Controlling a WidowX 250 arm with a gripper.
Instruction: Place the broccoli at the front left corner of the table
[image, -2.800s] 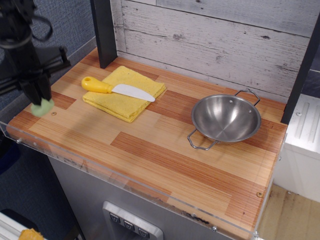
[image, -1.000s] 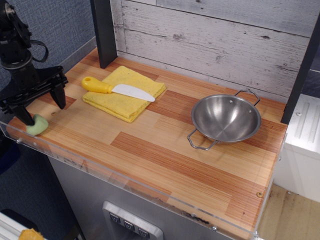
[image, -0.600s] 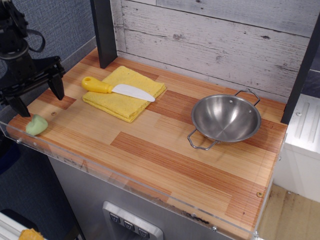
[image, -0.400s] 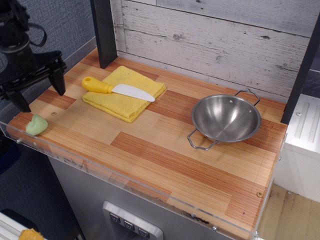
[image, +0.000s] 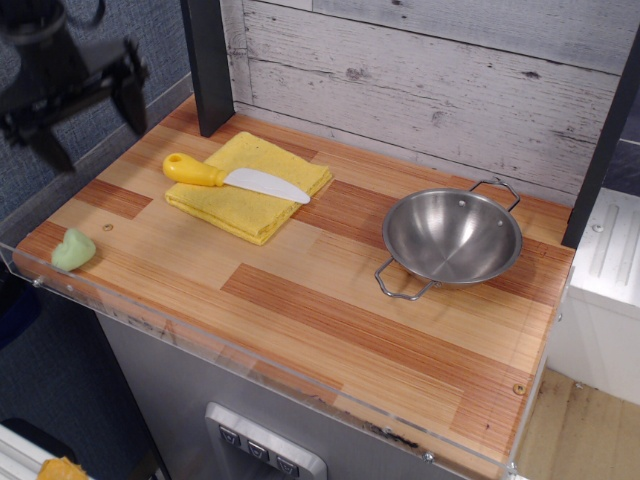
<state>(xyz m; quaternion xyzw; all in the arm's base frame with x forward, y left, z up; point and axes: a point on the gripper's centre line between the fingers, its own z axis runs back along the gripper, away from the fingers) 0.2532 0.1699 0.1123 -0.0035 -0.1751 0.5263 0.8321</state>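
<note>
The broccoli, a small pale green lump, lies on the wooden table at its front left corner, just inside the clear rim. My gripper hangs in the air well above and behind it at the upper left. Its two black fingers are spread wide and nothing is between them. It is blurred by motion.
A yellow folded cloth lies at the back left with a yellow-handled knife on it. A steel bowl with two handles sits at the right. A dark post stands at the back left.
My gripper let go of the broccoli at the front left corner, opened, and has risen up and back away from it. The broccoli stays on the table.
</note>
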